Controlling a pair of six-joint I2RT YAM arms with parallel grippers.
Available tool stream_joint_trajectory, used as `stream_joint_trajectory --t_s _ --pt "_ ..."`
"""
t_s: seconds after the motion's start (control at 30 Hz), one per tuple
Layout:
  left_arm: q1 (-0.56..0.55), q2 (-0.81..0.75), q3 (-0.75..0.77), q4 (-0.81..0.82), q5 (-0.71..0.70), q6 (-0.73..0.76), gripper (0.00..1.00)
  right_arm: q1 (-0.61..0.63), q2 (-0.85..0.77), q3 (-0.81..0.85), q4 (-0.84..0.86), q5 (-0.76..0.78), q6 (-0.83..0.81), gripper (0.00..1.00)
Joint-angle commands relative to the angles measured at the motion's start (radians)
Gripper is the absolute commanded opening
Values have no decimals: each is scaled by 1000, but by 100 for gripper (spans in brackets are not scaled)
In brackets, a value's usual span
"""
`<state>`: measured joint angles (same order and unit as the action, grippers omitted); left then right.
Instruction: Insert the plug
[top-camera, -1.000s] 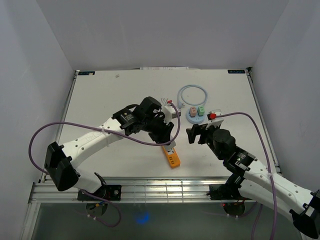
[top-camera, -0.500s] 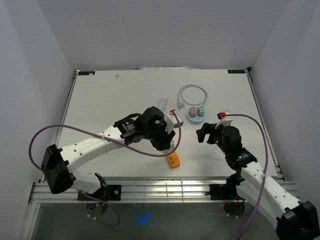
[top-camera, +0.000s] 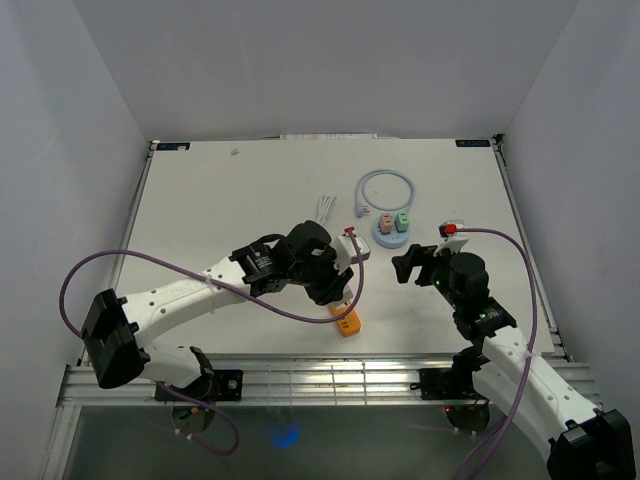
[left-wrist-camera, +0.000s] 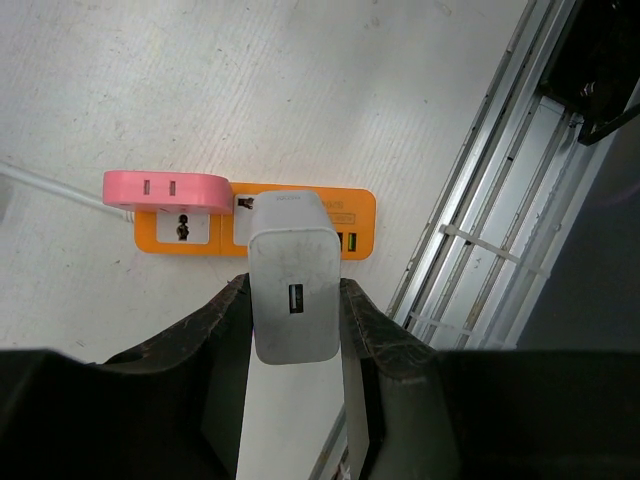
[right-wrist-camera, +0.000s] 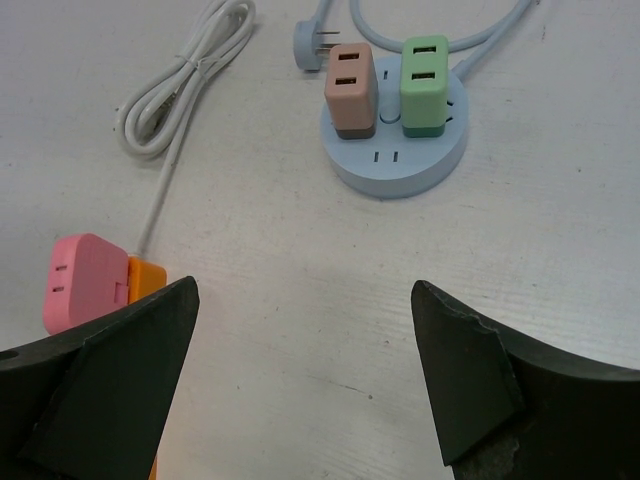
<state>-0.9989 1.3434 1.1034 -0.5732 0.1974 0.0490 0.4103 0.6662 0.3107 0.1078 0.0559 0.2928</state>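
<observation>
One tan charger (right-wrist-camera: 351, 90) and green charger (right-wrist-camera: 425, 80) in blue hub (right-wrist-camera: 395, 165), far right; white cord (right-wrist-camera: 185, 75) coiled to its left. Left gripper (left-wrist-camera: 293, 300) clenched on white plug (left-wrist-camera: 293, 275) over orange strip (left-wrist-camera: 345, 215), near centre, beside pink adapter (left-wrist-camera: 165, 190). Right gripper (right-wrist-camera: 305, 340) spread, empty.

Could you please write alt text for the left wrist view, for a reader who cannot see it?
A white charger, held in the left gripper's jaws, overlaps the middle of an orange strip lying on the white table. A pink adapter sits at the strip's left end, and a metal rail runs along the right.
</observation>
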Motion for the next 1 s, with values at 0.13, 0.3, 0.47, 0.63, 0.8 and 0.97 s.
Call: stream_joint_trajectory --t_s 0.13,0.3,0.47,0.63,0.8,0.97 --pt "-9 11 0 59 -21 15 0 -18 -16 -13 52 -33 8 92" --pt "-10 36 3 65 -21 20 0 -25 -16 -13 53 -41 8 92" --pt "-10 59 1 70 -23 28 0 -30 -17 -16 55 -45 8 92" --pt "-10 77 1 70 -27 31 0 -36 -19 -19 58 -45 8 92" --pt "-15 88 -5 73 -47 34 0 -41 -17 -19 61 -45 8 92" --pt "-24 105 -7 76 -70 32 0 -45 -17 -21 61 -82 8 91"
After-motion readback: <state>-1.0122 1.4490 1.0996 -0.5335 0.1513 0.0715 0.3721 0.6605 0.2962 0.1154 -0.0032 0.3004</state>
